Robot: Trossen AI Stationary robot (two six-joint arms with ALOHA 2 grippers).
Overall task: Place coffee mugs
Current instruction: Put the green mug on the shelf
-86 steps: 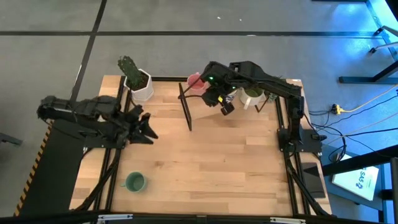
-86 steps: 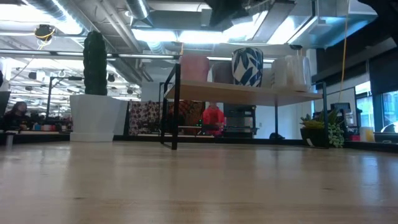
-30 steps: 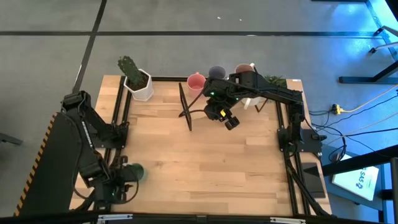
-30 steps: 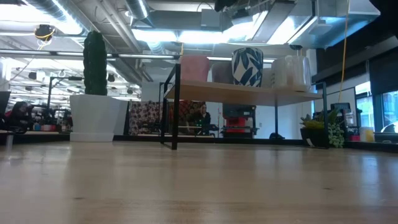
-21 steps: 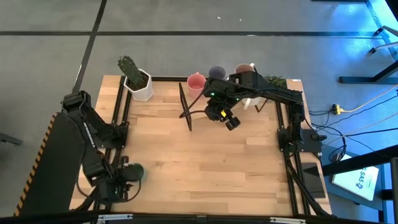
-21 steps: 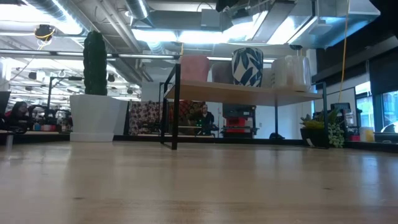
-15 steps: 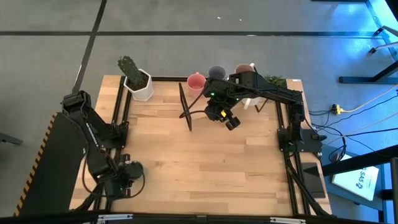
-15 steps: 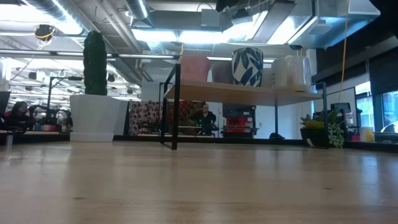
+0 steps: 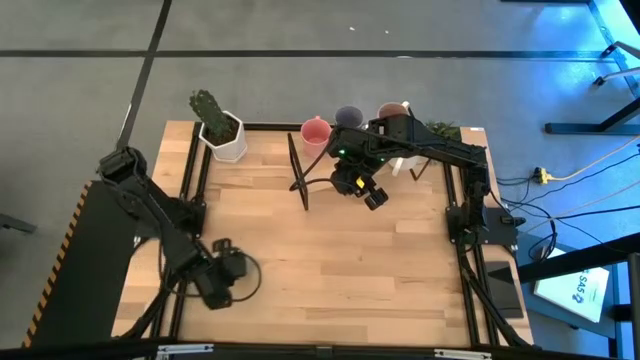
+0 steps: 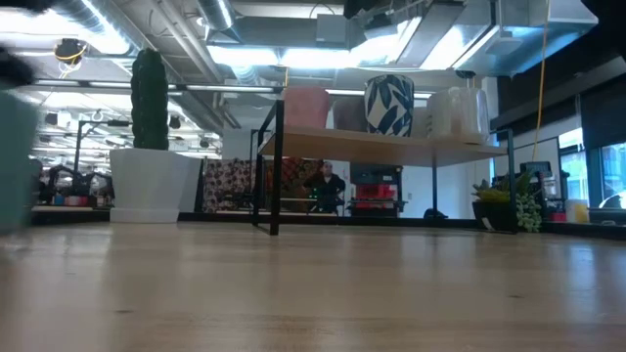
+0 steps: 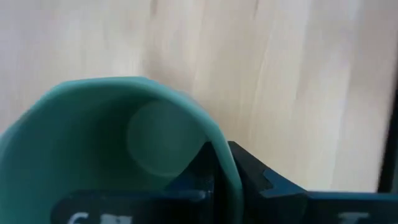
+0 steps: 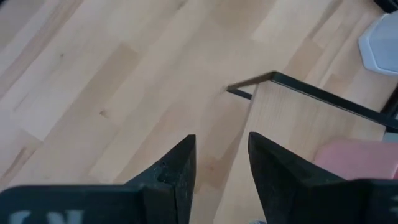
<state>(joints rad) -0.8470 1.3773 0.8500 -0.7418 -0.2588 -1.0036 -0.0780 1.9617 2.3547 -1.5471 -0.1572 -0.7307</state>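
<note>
Light wood worktop (image 9: 330, 250) on a grey floor, open workshop room behind it in the low view. Left gripper (image 9: 232, 275) is at the near-left part of the worktop, clenched on the rim of the teal mug (image 11: 118, 155): one finger inside, one outside the wall, per the left wrist view. The mug shows as a teal blur at the left edge of the low view. Right gripper (image 12: 221, 162) hangs over the near edge of the black-framed shelf (image 9: 300, 170), fingers parted, nothing between them. Pink mug (image 9: 315, 131) and others stand on the shelf. White cactus pot (image 9: 226, 137) sits at far-left corner.
</note>
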